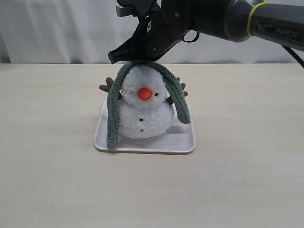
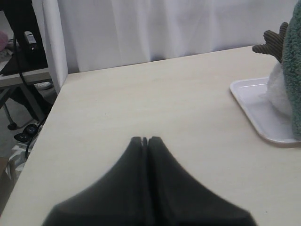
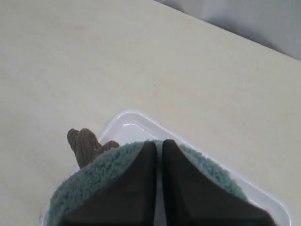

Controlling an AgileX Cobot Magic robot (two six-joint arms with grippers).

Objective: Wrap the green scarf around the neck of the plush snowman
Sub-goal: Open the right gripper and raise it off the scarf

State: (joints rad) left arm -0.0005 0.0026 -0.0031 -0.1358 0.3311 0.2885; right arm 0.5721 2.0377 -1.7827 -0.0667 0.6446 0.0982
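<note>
Far left, my left claw (image 2: 145, 139) sat over bare table (image 2: 141, 89), jaws pressed together with nothing between them, well apart from the action. Moving in, the white tray (image 1: 142, 146) was mid-table with the plush snowman (image 1: 142, 118) upright on it.

The green scarf (image 1: 113, 111) wasn't at the neck (image 1: 129, 107) yet. It lay over the top of the head like an arch. The left end hung down past the brown twig arm (image 1: 107, 86) to the tray's front edge, and the right end hung shorter, stopping beside the body.

My right claw (image 1: 113, 57) was right on top of that arch, arm coming in from the right, jaws closed tight. On the wrist cam the tips sat against the fuzz, but I couldn't tell if they'd actually pinched any knit.

Handling-wise, I figured the scarf was light, floppy and fuzzy, so it would sag and follow whatever pulled it. The fluff would probably cling to the plush rather than slide. The snowman looked light and squishy too, so a hard tug could tip it or skate it across the smooth tray.

I reckoned the best hold was low on a hanging end, pinched across the narrow width. From there I could lead it round the crease under the orange nose (image 1: 144, 93), not grab at the crown
</note>
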